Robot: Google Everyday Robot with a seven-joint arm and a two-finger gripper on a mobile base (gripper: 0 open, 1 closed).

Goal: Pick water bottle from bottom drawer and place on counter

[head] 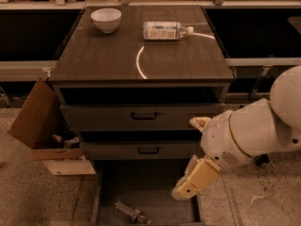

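Note:
The water bottle (131,213), small, clear and crinkled, lies on its side on the floor of the open bottom drawer (162,187), near the front left. My gripper (190,157) hangs at the right side of the drawer unit, above the drawer's right part and to the upper right of the bottle, not touching it. Its two tan fingers stand apart, open and empty. The counter (103,55) is the dark glossy top with a curved glare mark.
On the counter are a white bowl (106,20) at the back left and a larger labelled bottle (164,30) lying at the back. Two shallower drawers with black handles (143,116) sit partly open above the bottom drawer. A cardboard box (37,121) stands to the left.

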